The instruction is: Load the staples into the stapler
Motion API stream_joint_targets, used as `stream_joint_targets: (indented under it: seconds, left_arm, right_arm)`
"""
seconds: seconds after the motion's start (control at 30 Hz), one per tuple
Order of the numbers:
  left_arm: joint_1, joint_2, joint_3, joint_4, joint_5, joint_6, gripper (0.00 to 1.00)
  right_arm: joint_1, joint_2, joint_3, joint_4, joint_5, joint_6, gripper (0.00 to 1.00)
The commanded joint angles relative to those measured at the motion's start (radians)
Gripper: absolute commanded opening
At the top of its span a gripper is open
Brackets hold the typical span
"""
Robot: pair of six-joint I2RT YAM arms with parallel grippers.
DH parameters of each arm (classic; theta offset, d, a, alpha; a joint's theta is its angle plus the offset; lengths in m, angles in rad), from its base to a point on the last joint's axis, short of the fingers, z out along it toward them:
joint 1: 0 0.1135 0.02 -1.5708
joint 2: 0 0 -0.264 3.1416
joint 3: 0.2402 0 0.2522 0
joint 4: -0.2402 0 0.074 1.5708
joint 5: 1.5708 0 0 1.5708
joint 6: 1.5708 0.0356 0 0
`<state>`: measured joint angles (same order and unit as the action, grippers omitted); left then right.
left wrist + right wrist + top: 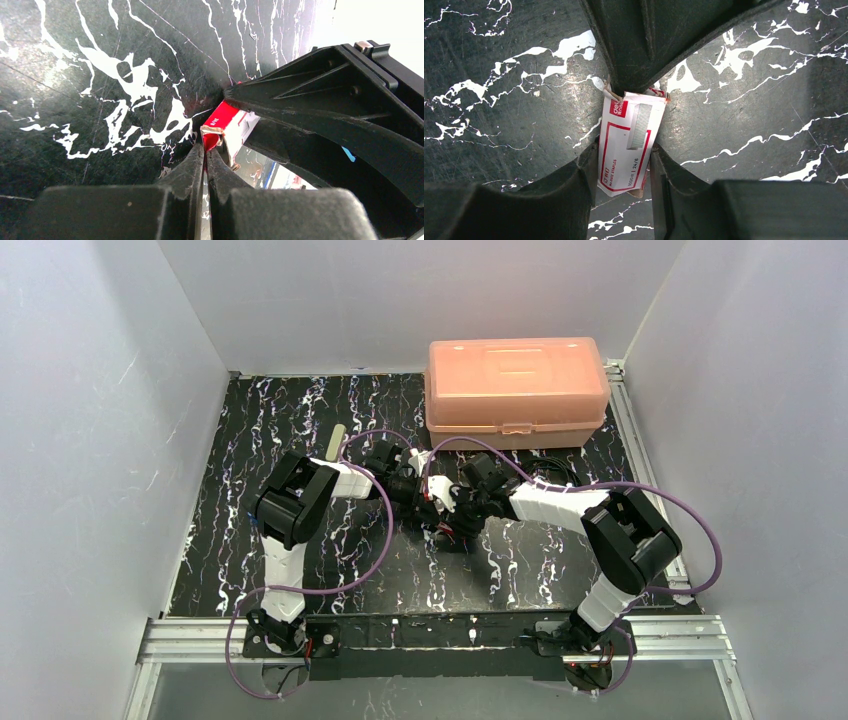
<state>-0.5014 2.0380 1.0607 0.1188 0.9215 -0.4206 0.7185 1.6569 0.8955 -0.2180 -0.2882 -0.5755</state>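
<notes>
The small red-and-white staple box (626, 135) is held just above the black marbled table (499, 125) at its middle. My right gripper (623, 152) is shut on the box's two long sides. My left gripper (206, 146) is shut on a red end flap of the same box (235, 125), coming from the opposite end; its fingers (634, 45) show at the top of the right wrist view. In the top view both grippers meet at the table's middle (440, 510). The staple strips are hidden inside the box. I cannot make out a stapler.
A closed orange plastic case (515, 390) stands at the back right. A pale cream oblong object (337, 443) lies at the back left of centre. A coiled black cable (552, 472) lies in front of the case. White walls enclose three sides.
</notes>
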Motion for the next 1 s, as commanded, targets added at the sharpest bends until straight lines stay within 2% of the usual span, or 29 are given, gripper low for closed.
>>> stream_joint_targets:
  seconds: [0.0,0.67,0.87,0.97]
  left_arm:
    - [0.021,-0.045,-0.016,-0.053,-0.046,0.036,0.00]
    - [0.024,-0.050,-0.026,-0.052,-0.050,0.046,0.00]
    - [0.024,-0.045,-0.026,-0.051,-0.051,0.044,0.00]
    - [0.024,-0.042,-0.024,-0.050,-0.051,0.042,0.00]
  right_arm:
    - [-0.018,0.008,-0.027,-0.170,0.156,-0.013,0.40]
    - [-0.018,0.017,-0.032,-0.221,0.214,-0.025,0.52]
    - [-0.018,0.010,-0.036,-0.226,0.187,-0.043,0.50]
    - [-0.017,-0.011,-0.041,-0.204,0.152,-0.052,0.61]
